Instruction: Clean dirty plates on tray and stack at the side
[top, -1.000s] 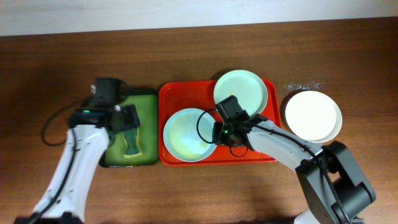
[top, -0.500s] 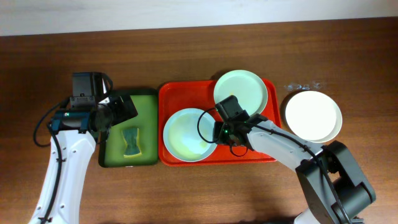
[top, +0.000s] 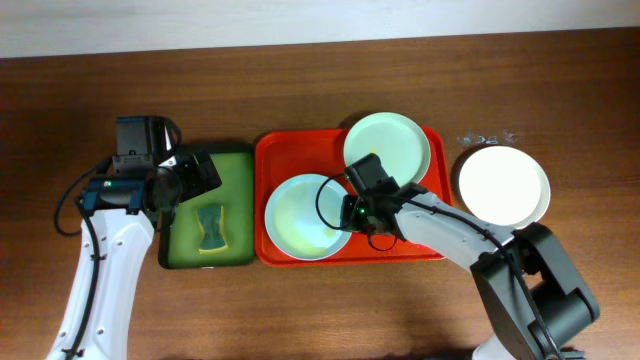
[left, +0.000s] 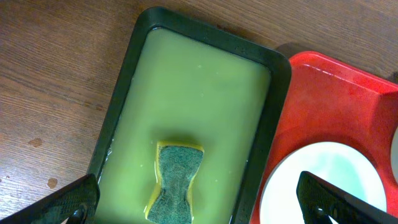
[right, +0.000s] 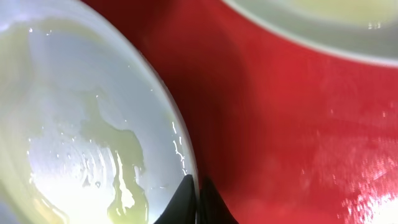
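The right pincer (right: 194, 198) was closed on the right rim of the wet pale plate (top: 300, 215) in the left part of the red tray (top: 272, 150), seemingly pinching that edge to steady or lift it. The left pincer (left: 199, 202) hung spread wide and empty above the sponge (left: 173, 183) in the green tray (left: 273, 124), probably drawn back after leaving it there. A second pale plate (top: 388, 145) sat at the red tray's back, and the white plate (top: 503, 186) rested on the desk (top: 300, 80) just beside it, likely the stacking spot.
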